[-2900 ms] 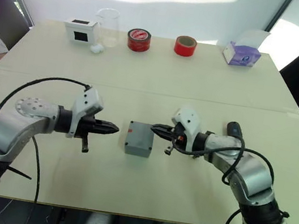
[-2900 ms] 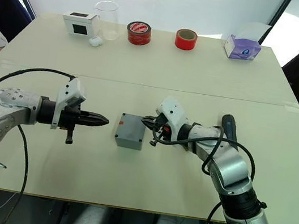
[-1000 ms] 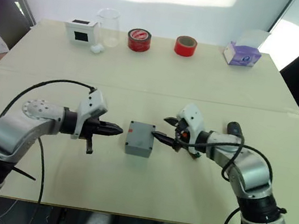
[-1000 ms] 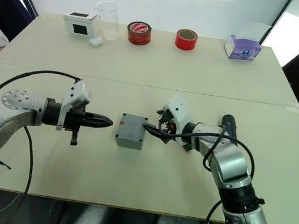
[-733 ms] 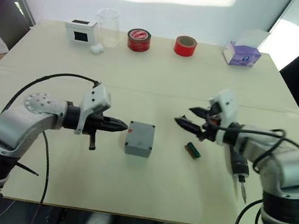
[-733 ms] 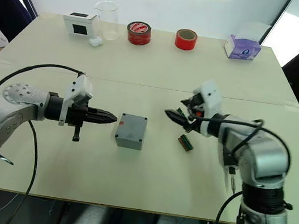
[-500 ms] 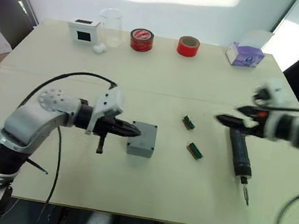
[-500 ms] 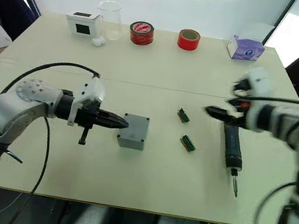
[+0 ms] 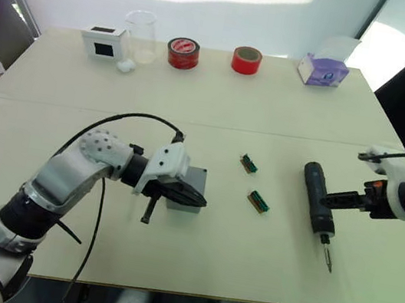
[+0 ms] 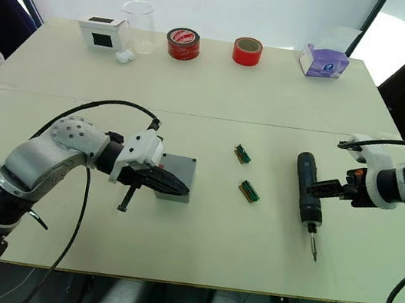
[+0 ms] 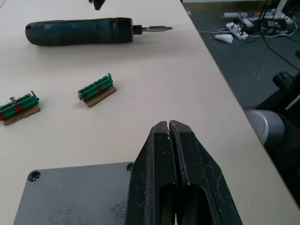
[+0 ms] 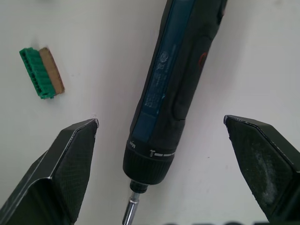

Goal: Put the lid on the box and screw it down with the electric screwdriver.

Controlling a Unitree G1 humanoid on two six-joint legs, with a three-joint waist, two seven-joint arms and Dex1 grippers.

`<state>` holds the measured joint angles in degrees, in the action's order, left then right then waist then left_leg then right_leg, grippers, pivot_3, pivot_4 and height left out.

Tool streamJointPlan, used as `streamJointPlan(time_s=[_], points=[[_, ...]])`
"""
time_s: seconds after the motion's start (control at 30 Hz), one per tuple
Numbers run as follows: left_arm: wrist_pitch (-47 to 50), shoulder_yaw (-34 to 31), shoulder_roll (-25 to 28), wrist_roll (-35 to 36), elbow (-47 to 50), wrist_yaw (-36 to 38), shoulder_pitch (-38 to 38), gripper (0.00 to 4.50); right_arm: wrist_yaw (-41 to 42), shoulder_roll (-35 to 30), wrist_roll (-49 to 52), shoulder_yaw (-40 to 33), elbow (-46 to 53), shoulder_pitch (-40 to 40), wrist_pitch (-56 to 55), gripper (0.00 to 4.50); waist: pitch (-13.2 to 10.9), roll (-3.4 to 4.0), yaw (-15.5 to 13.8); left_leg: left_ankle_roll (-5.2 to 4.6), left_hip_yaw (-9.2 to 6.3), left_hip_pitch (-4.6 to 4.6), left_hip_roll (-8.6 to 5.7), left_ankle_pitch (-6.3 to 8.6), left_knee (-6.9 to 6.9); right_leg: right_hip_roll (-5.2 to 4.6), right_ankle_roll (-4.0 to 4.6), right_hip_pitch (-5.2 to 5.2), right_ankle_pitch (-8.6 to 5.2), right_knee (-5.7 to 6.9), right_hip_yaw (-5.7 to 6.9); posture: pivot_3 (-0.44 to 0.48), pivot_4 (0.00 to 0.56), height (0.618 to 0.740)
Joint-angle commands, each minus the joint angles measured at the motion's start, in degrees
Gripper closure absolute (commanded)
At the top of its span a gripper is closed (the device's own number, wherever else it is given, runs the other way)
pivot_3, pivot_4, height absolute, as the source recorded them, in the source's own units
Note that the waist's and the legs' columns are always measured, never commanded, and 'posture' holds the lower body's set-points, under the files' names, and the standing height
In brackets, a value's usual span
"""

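The gray box (image 9: 198,177) sits in the middle of the table with the lid (image 11: 70,194) lying flat on top, a corner hole showing. My left gripper (image 9: 193,197) is shut, its fingertips hovering over the lid's near edge with nothing between them. The electric screwdriver (image 9: 316,205), black and thick, lies on the table to the right, its metal bit pointing toward the front edge. My right gripper (image 12: 160,122) is open wide and straddles the screwdriver's barrel just above it, fingers (image 12: 70,164) apart from the tool on both sides.
Two green terminal blocks (image 9: 248,163) (image 9: 258,200) lie between box and screwdriver. Along the back edge stand a white box with black panel (image 9: 103,41), a glass beaker (image 9: 141,35), two red tape rolls (image 9: 182,52) (image 9: 247,59) and a purple tissue box (image 9: 323,69).
My right arm swung away from the box to the right, over the screwdriver, and opened wider. My left gripper moved right to hover over the lid. The green blocks came into sight.
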<state>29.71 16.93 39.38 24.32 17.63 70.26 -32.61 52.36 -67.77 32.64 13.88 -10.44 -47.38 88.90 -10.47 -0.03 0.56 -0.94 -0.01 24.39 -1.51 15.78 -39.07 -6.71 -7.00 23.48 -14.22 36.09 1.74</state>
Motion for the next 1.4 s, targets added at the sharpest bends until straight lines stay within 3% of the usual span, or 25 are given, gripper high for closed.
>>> streamJointPlan(time_s=[0.03,0.3,0.57,0.7,0.87,1.0,1.17,1.27,1.4], points=[[0.0,-1.4,0.4,0.3,1.9,-0.7,0.8,4.5,3.0,-0.3,-2.2,5.4,-3.0,-3.5,-1.5,0.07,0.0,0.0,0.0,0.0,-0.01,0.0,0.0,0.0,0.0,0.0,0.0,0.0,0.0,0.0,0.0,0.0,0.15,0.74],[2.8,-2.6,0.7,1.2,5.3,-3.7,3.7,4.5,9.0,0.2,-4.9,14.2,-4.5,-4.5,-4.6,0.07,0.0,0.01,0.0,0.0,-0.03,0.01,-0.01,0.0,0.0,0.0,0.0,0.02,0.0,0.01,0.01,0.0,0.15,0.74],[4.6,-2.7,-0.1,1.6,6.6,-6.2,4.6,4.5,11.4,2.2,-8.0,17.6,-5.4,-3.4,-7.5,0.07,0.0,-0.01,0.0,0.01,-0.06,0.01,-0.01,0.0,-0.02,0.01,0.0,0.0,0.0,0.01,0.03,0.0,0.15,0.74],[4.2,-3.4,-0.2,1.3,5.9,-6.5,5.3,4.5,12.1,3.2,-10.8,20.2,-5.6,-2.0,-9.9,0.86,0.0,-0.03,0.0,0.01,-0.07,-0.01,-0.02,0.0,-0.05,0.01,-0.01,-0.03,0.0,0.02,0.03,0.0,0.15,0.74],[4.7,-3.2,-1.1,1.1,5.5,-7.4,4.9,4.5,13.2,3.7,-13.6,20.3,-7.0,-1.2,-11.9,2.64,0.1,-0.15,-0.1,0.01,-0.09,-0.02,-0.01,-0.01,-0.06,0.02,-0.01,-0.07,0.0,0.01,0.04,0.0,0.15,0.74],[4.9,-2.7,-1.7,0.3,4.6,-8.0,4.4,4.5,14.1,3.7,-15.7,19.8,-8.8,-0.7,-13.7,2.75,0.1,-0.25,0.0,0.02,-0.11,-0.07,-0.01,-0.01,-0.06,0.02,-0.01,-0.12,0.0,0.01,0.06,0.0,0.15,0.74],[4.4,-3.7,-0.9,0.0,2.5,-8.2,4.5,4.5,12.4,5.6,-17.8,16.6,-13.2,-1.7,-15.2,2.75,0.3,-0.55,0.1,0.02,-0.13,-0.13,-0.01,-0.01,-0.06,0.03,-0.01,-0.2,0.0,0.0,0.07,0.0,0.15,0.74],[4.1,-5.9,0.5,0.4,-1.8,-7.0,3.2,4.5,4.3,8.5,-18.5,5.6,-19.1,-5.3,-20.0,2.75,0.4,-0.64,0.1,0.02,-0.11,-0.26,-0.01,-0.01,-0.08,0.02,0.0,-0.34,0.01,-0.01,0.06,0.0,0.15,0.74],[2.7,-6.0,1.8,-0.3,-5.5,-4.8,1.9,4.5,-4.8,10.4,-15.4,-11.6,-12.2,-0.1,-30.0,2.75,0.2,-0.14,-0.2,0.06,0.02,-0.09,-0.04,-0.03,-0.08,0.0,-0.01,-0.04,0.02,0.1,-0.03,0.0,0.15,0.74]])
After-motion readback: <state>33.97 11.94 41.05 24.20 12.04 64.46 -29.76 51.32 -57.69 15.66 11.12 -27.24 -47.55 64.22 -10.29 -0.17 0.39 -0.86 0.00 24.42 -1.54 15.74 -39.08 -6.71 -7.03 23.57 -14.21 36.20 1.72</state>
